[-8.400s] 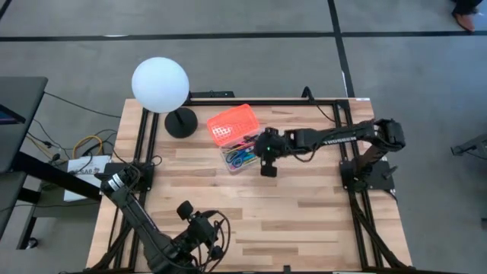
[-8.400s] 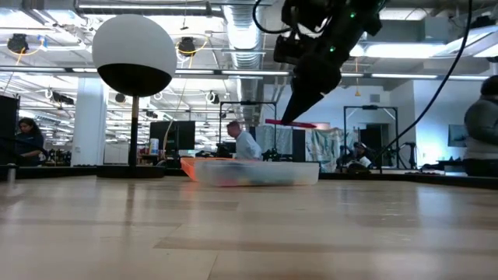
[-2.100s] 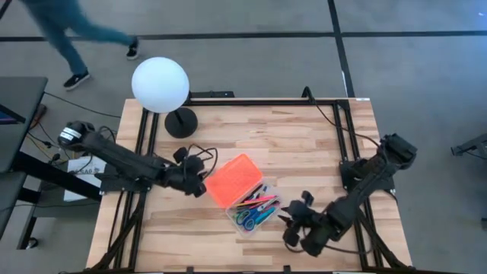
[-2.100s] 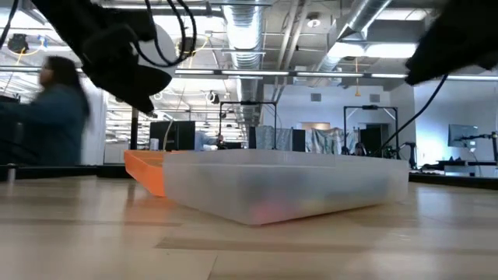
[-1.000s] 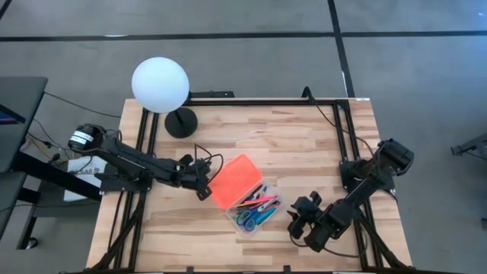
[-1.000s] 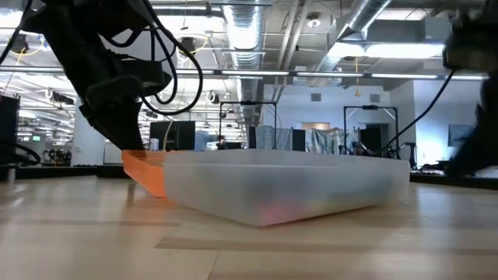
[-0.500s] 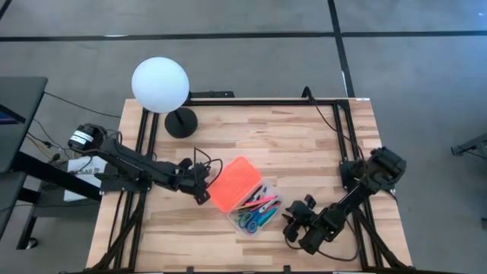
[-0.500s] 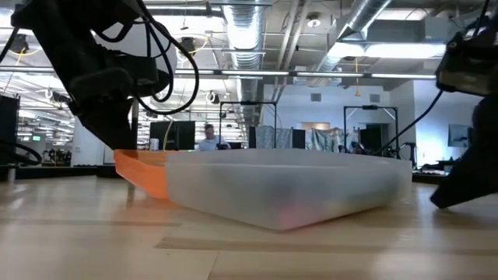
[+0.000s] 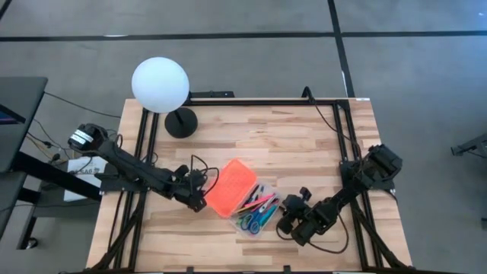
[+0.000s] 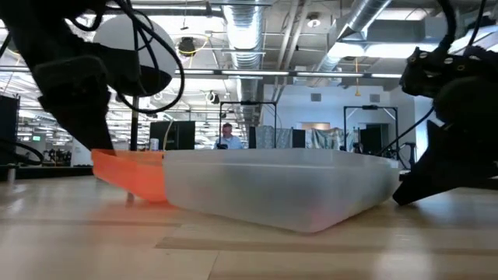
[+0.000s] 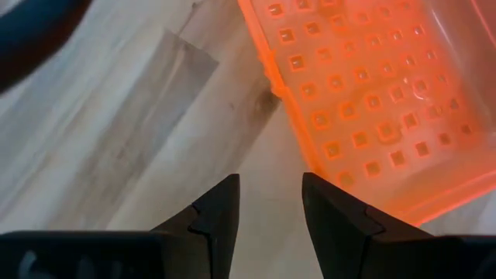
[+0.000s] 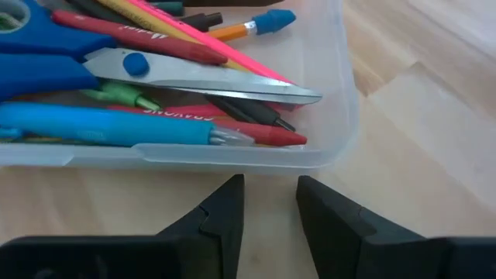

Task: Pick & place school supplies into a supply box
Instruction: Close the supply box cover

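High view
Supply box point(image 9: 259, 211): clear, set slantwise on the tabletop point(image 9: 304, 144) toward the near edge, about midway between the side edges.
Lid point(image 9: 230, 187): orange, open, lying beside the box on its left-arm side.
Contents: pens and pencils point(image 9: 257, 204), blue-handled scissors point(image 9: 250, 221).
Left gripper point(image 9: 199, 199): at the lid's outer edge.
Right gripper point(image 9: 284, 222): just beside the box's opposite end.
Globe lamp point(image 9: 160, 85): at the far left corner.

Low view
Box point(image 10: 288, 190): frosted wall, something red showing dimly through it; orange lid point(image 10: 132, 173) behind it.

Left wrist view
Lid point(image 11: 372, 101): gridded orange panel, flat on the wood.
Left gripper point(image 11: 270, 203): narrowly parted, empty, aimed at the lid's edge.

Right wrist view
Box point(image 12: 329, 116): scissors point(image 12: 101, 66) lying on top of red point(image 12: 225, 124), pink point(image 12: 209, 48), green point(image 12: 128, 97), black point(image 12: 252, 111) and blue point(image 12: 108, 125) pens and pencils.
Right gripper point(image 12: 270, 203): narrowly parted, holding nothing, just outside the box wall.
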You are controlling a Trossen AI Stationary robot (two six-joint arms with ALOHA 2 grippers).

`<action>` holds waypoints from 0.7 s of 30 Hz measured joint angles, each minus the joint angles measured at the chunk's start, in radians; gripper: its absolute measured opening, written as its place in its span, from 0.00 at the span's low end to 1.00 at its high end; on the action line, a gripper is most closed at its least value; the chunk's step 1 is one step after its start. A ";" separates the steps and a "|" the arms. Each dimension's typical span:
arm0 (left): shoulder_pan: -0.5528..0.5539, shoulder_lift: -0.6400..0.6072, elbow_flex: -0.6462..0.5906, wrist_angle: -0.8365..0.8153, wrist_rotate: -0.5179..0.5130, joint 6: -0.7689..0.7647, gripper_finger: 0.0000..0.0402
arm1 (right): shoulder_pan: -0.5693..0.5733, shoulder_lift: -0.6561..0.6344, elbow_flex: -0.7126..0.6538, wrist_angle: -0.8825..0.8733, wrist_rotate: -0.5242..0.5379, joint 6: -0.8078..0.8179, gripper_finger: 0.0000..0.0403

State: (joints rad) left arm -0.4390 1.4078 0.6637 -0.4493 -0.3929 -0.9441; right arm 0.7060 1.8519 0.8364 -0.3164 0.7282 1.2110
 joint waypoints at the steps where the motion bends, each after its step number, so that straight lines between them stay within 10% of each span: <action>1: -0.015 0.000 0.000 -0.007 -0.006 -0.020 0.34 | -0.007 0.000 0.000 0.000 0.000 -0.010 0.29; 21: -0.287 0.069 0.001 0.000 -0.114 -0.431 0.34 | -0.156 -0.003 0.001 0.004 -0.047 -0.146 0.29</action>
State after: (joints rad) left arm -0.7263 1.4767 0.6643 -0.4493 -0.5064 -1.3749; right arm 0.5497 1.8492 0.8375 -0.3120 0.6811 1.0655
